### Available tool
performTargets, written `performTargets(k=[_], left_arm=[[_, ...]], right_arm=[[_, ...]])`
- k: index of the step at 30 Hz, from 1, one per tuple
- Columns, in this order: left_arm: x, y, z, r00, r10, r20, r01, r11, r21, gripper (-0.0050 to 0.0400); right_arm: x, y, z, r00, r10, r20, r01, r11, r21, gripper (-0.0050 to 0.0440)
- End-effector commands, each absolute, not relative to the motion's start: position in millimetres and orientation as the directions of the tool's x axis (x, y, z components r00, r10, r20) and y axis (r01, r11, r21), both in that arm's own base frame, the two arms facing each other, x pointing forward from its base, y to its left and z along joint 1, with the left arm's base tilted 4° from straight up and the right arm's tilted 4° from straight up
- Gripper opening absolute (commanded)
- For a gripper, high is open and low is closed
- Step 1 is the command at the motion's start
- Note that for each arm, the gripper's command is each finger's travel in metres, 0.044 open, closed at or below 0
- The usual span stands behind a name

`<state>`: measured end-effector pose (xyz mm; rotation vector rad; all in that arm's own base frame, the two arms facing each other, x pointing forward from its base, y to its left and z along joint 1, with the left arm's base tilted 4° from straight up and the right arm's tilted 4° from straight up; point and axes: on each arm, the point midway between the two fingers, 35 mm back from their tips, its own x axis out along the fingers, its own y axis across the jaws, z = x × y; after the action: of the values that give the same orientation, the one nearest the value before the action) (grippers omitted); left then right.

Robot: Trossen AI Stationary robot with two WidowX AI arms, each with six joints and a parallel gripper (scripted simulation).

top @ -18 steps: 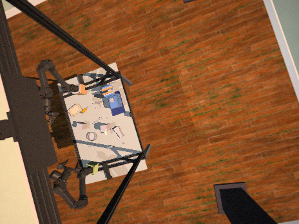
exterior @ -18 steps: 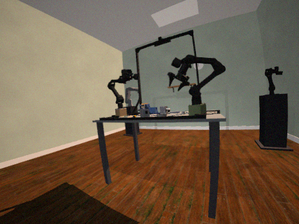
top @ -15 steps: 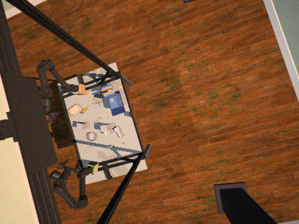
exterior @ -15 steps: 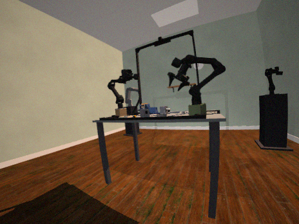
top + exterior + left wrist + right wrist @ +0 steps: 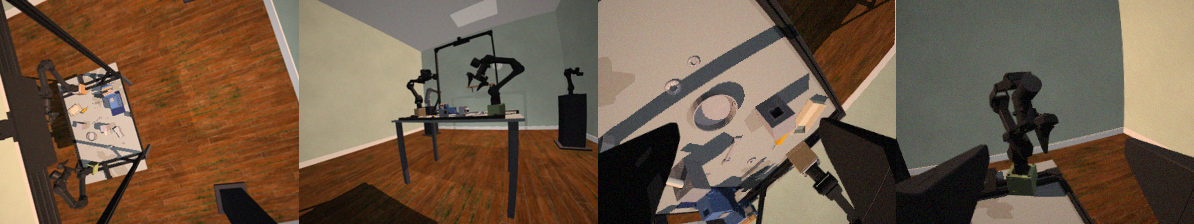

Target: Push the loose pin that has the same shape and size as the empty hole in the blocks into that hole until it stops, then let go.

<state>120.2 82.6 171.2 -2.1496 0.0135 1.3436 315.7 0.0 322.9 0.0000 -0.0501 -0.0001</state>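
Note:
A grey block (image 5: 786, 128) (image 5: 81, 125) has a dark square hole in its top face. A second grey block (image 5: 693, 182) (image 5: 104, 128) has a pale pin (image 5: 674, 182) sticking out of it. A small yellow-orange piece (image 5: 781, 140) (image 5: 84, 110) lies beside a tan piece (image 5: 810, 114) (image 5: 75, 109). Which loose pin matches the hole is too small to tell. My left gripper (image 5: 750, 128) (image 5: 473, 87) is open and empty, high above the table's near end. My right gripper (image 5: 1058, 149) is open and empty, raised off the table's side.
A blue block assembly (image 5: 114, 102) (image 5: 718, 202) stands toward the table's far side. A round dish (image 5: 714, 112) (image 5: 91, 136) lies near the grey blocks. Small washers (image 5: 693, 61) (image 5: 673, 86) lie on the table. Frame posts rise at the table's ends.

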Motion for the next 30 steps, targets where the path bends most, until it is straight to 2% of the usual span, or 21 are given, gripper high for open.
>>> performTargets(k=[1, 4, 9, 14, 16, 17, 23, 30], left_arm=[[124, 85, 171, 0.489, 0.297, -0.820, -0.330, -0.807, -0.490, 0.0400], [147, 97, 170, 0.498, 0.311, -0.809, -0.434, -0.719, -0.543, 0.0400], [204, 107, 160, 0.519, 0.329, -0.789, -0.646, -0.453, -0.614, 0.0400], [253, 102, 147, 0.558, 0.345, -0.755, -0.742, -0.201, -0.640, 0.0400], [253, 102, 147, 0.558, 0.345, -0.755, -0.742, -0.201, -0.640, 0.0400], [266, 100, 148, 0.583, 0.351, -0.733, -0.740, -0.145, -0.657, 0.0400], [323, 67, 119, 0.636, 0.350, -0.687, -0.769, 0.215, -0.602, 0.0400], [366, 18, 89, 0.711, 0.343, -0.614, -0.688, 0.521, -0.505, 0.0400]], right_arm=[[315, -2, 324, 0.999, 0.000, 0.050, 0.000, 1.000, -0.001, 0.0400], [309, -10, 329, 0.999, 0.001, 0.047, 0.000, 1.000, -0.007, 0.0400], [293, -27, 341, 0.999, 0.003, 0.041, -0.003, 1.000, -0.020, 0.0400], [278, -38, 349, 0.999, 0.005, 0.035, -0.004, 1.000, -0.029, 0.0400], [278, -38, 349, 0.999, 0.005, 0.035, -0.004, 1.000, -0.029, 0.0400], [275, -39, 351, 0.999, 0.006, 0.034, -0.005, 1.000, -0.031, 0.0400], [251, -48, 361, 1.000, 0.009, 0.026, -0.007, 0.999, -0.041, 0.0400], [226, -50, 368, 1.000, 0.008, 0.016, -0.008, 0.999, -0.046, 0.0400]])
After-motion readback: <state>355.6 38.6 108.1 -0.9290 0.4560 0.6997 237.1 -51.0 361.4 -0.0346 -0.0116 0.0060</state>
